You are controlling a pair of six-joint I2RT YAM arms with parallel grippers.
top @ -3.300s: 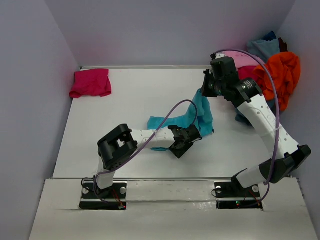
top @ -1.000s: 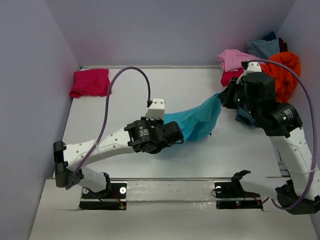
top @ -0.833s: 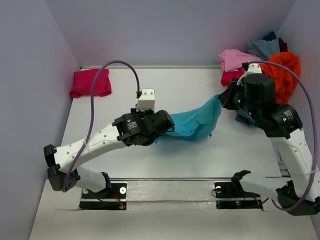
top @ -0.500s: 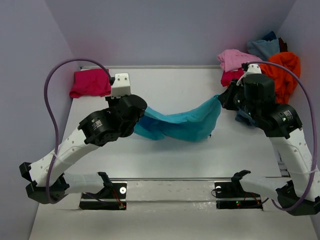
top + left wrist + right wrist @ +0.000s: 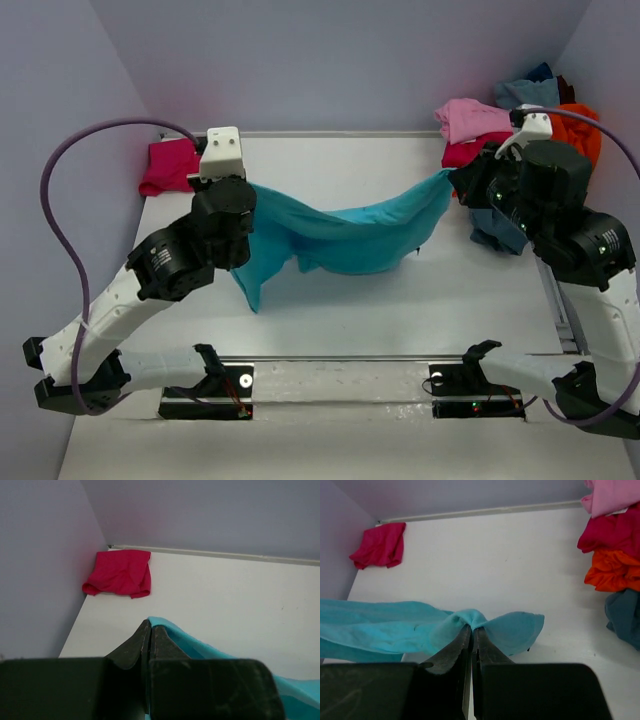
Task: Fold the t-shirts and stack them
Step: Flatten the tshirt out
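A turquoise t-shirt (image 5: 345,235) hangs stretched across the middle of the table, sagging between my two grippers. My left gripper (image 5: 247,190) is shut on its left end, and the cloth (image 5: 210,655) pokes out beside the closed fingertips (image 5: 150,625). My right gripper (image 5: 452,180) is shut on the right end, with fabric (image 5: 385,627) bunched at its tips (image 5: 472,628). A folded magenta-pink t-shirt (image 5: 170,168) lies in the back left corner, partly behind the left arm. More t-shirts are heaped at the back right: light pink (image 5: 472,118), orange (image 5: 585,120), crimson (image 5: 468,152) and dusty blue (image 5: 520,92).
Purple walls close in the table on the left, back and right. The left arm's purple cable (image 5: 60,190) loops out toward the left wall. A metal rail (image 5: 340,370) with both arm bases runs along the near edge.
The left gripper has carried its end of the turquoise shirt from mid-table to the back left, drawing the cloth out wide. The right gripper has shifted slightly right, still holding its end.
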